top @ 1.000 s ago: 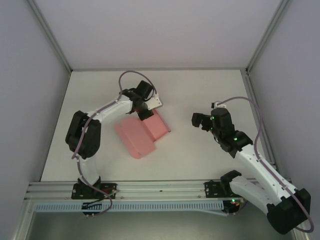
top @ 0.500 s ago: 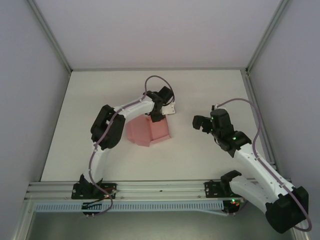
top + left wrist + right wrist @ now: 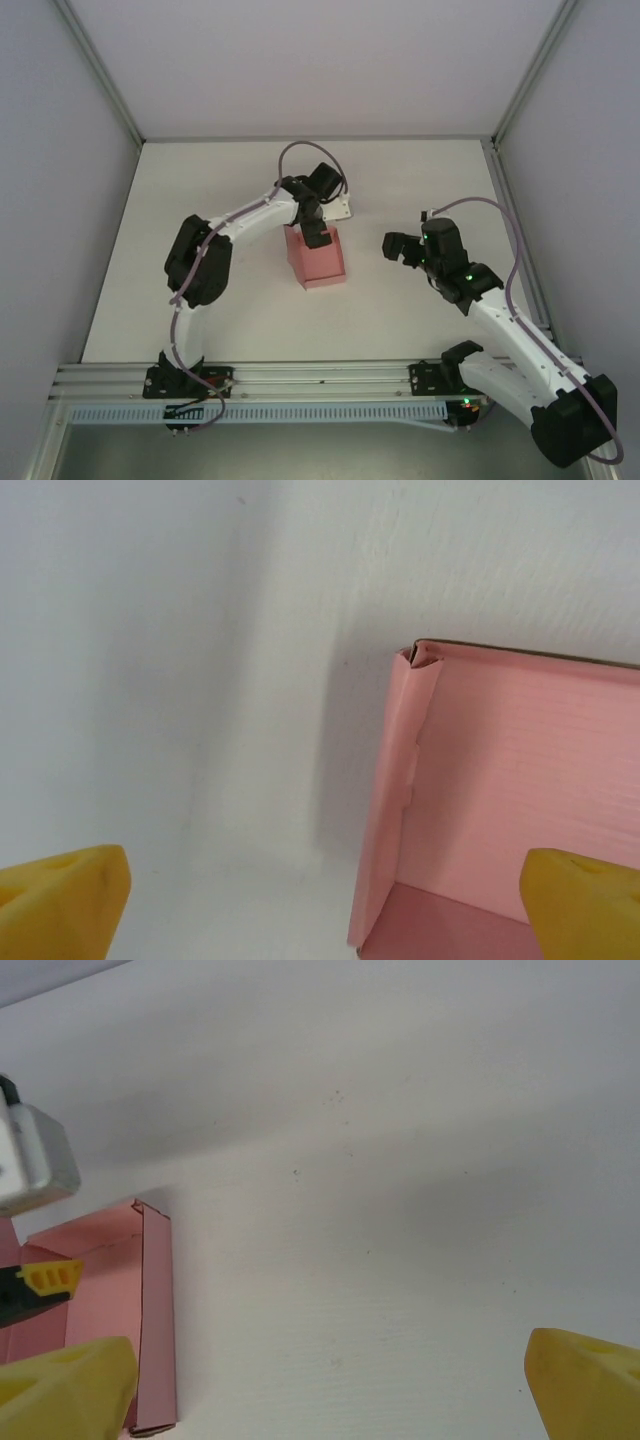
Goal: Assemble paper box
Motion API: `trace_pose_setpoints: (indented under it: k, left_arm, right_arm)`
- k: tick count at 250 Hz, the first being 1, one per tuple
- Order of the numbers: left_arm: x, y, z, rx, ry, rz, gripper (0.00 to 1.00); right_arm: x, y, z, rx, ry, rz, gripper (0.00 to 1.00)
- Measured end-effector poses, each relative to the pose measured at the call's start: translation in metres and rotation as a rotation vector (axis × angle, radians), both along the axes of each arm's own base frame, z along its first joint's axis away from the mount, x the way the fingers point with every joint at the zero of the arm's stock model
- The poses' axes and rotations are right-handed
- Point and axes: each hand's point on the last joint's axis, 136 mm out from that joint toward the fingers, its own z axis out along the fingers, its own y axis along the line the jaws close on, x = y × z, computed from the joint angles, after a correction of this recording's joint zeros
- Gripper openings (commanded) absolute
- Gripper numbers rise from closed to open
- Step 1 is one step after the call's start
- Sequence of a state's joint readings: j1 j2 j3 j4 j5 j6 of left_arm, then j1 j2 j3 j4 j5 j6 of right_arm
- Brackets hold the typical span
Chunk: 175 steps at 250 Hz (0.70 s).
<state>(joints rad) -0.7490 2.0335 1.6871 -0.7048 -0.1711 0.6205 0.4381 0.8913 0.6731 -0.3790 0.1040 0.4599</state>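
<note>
Top external: we see the paper box (image 3: pixel 318 260) near the middle of the table (image 3: pixel 430 175), partly folded, walls raised. Left gripper (image 3: pixel 316 233) sits over the box's upper edge. The right gripper (image 3: pixel 396 245) hovers to the right of the box, apart from it.

Left wrist: we read the fingers (image 3: pixel 62 898) as spread wide, one at each lower corner of the frame, holding nothing. A raised pink wall with a crumpled top corner stands between them at centre-right, touching neither.

Right wrist: fingertips (image 3: pixel 70 1385) likewise wide apart, nothing held. Box sits at lower left of the frame, just beside the fingertip in that corner. They do not touch.
</note>
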Motion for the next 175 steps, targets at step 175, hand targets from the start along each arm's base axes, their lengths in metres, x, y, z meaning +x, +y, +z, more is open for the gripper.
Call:
trace_pose_setpoints:
  k: [175]
  left_arm:
    - [-0.012,0.198,0.123,-0.797,-0.256,1.013,1.0]
  right_arm:
    - [0.101,0.166,-0.026,-0.213,0.043,0.996,1.0]
